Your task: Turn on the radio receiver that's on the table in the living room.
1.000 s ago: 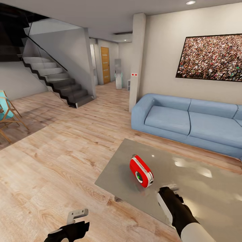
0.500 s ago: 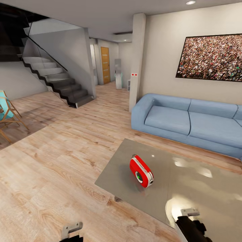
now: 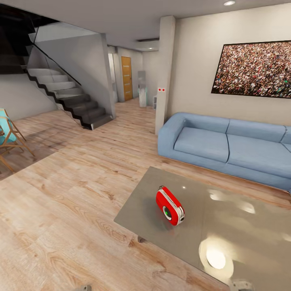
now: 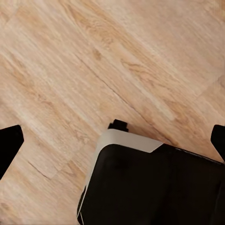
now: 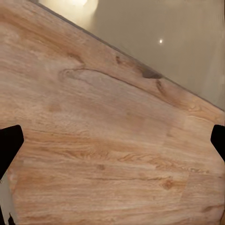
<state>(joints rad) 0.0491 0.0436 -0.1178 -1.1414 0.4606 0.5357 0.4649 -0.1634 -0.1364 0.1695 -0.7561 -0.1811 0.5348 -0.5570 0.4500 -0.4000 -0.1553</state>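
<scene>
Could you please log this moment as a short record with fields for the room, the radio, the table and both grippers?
room: living room, light wood floor, long light-blue sofa
radio: small red retro radio receiver, upright on the table, untouched
table: low glossy grey-beige table
left gripper: open, above floor
right gripper: open, above floor beside the table edge

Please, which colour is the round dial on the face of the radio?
Dark with a small green centre, on the red radio receiver; the head view shows it best.

wood floor (image 4: 93,61) | robot base (image 4: 154,183) | end effector (image 4: 112,140) fingertips spread
</scene>
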